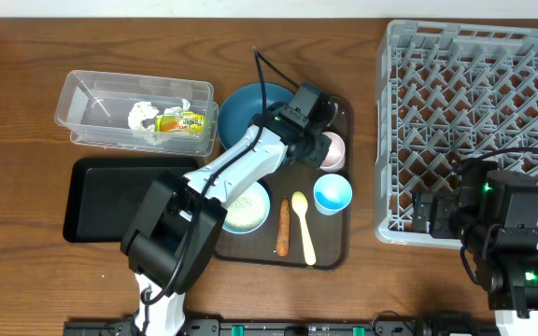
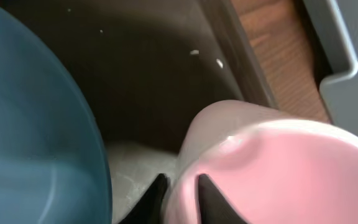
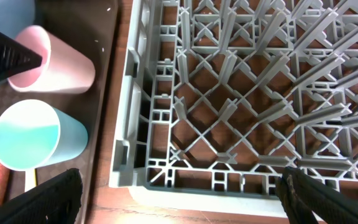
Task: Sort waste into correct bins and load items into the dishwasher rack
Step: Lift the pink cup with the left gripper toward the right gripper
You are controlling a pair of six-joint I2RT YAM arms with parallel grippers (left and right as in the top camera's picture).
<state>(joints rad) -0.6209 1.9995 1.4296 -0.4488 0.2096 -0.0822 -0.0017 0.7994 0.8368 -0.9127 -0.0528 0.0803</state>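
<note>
My left gripper [image 1: 322,140] [image 2: 182,186] is shut on the rim of the white-pink cup [image 1: 333,148] [image 2: 272,168], one finger inside and one outside. The cup stands on the brown serving tray [image 1: 339,245], next to the dark blue plate [image 1: 244,114] [image 2: 30,124]. The light blue cup [image 1: 332,193] [image 3: 33,137], pale bowl [image 1: 248,211], pale yellow spoon [image 1: 303,230] and orange-brown stick [image 1: 283,230] are also on that tray. Tissue [image 1: 142,117] and the wrapper [image 1: 181,121] lie in the clear tub [image 1: 90,91]. My right gripper [image 1: 434,213] [image 3: 179,199] is open and empty over the grey rack's [image 1: 474,121] [image 3: 229,93] front-left corner.
The black tray [image 1: 120,201] lies left of the serving tray, below the clear tub. A few rice grains [image 2: 194,52] lie on the serving tray near the pink cup. The rack's edge [image 2: 334,37] is close to the right of the cup.
</note>
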